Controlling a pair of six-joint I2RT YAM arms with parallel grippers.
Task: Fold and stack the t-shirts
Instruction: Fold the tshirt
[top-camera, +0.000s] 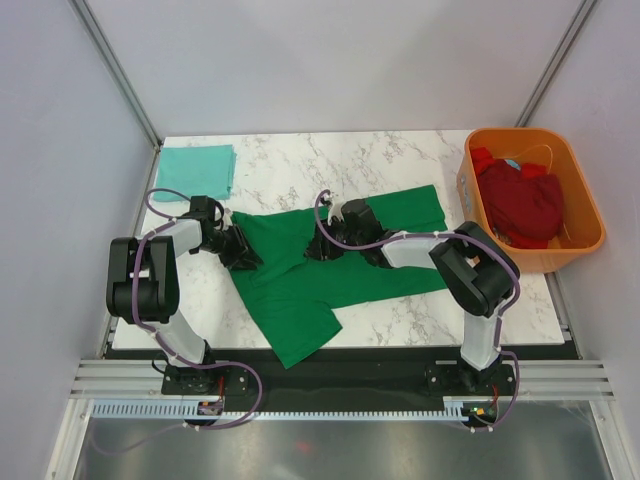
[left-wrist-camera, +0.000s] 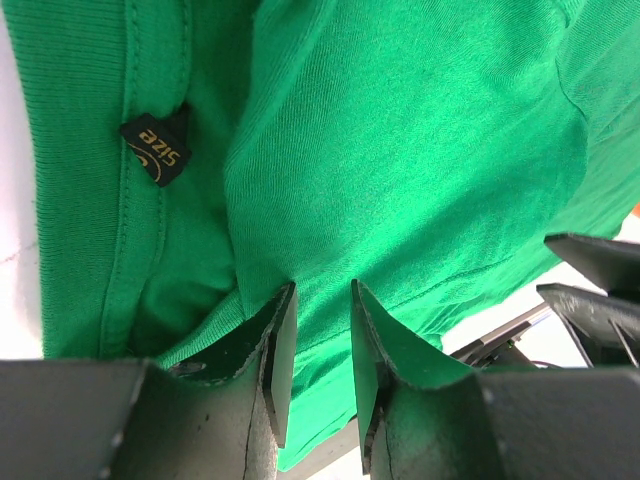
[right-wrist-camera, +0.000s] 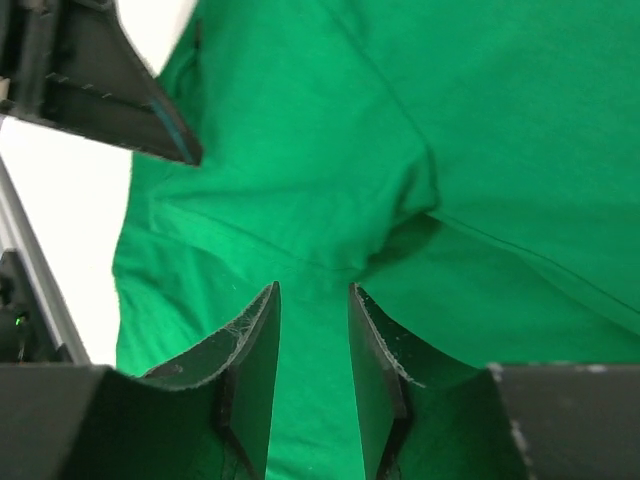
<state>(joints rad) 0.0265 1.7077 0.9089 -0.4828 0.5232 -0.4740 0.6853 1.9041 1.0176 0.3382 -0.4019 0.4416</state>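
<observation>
Green t-shirt (top-camera: 300, 300) is spread mostly flat across the middle of the marble table (top-camera: 400, 155), running left to right, and one lower corner laps over the near edge. Left gripper (top-camera: 243, 255) is down on the shirt's left end at the collar. In the left wrist view its fingertips (left-wrist-camera: 320, 290) sit partway apart with green cloth filling the gap, a fold runs into the left finger (left-wrist-camera: 280, 340), and the black size tag (left-wrist-camera: 157, 148) is just beyond on the neckband. Can't tell if it's actually clamping or just resting on the fabric. Right gripper (top-camera: 322, 247) is near the shirt's middle, toward the far edge, close to the left one but not touching it. Right wrist view is the same story: jaws half apart (right-wrist-camera: 313, 288), cloth between and under them, and creases converge toward the tips near a sleeve seam. Can't confirm a pinch there either. Pale teal t-shirt (top-camera: 195, 172) sits folded in the far-left corner of the table, well apart from the green one. Dark red t-shirts (top-camera: 522, 200) are bunched inside the orange tub (top-camera: 465, 195) at the right edge. Something pale lies on top of them, too small to identify.
</observation>
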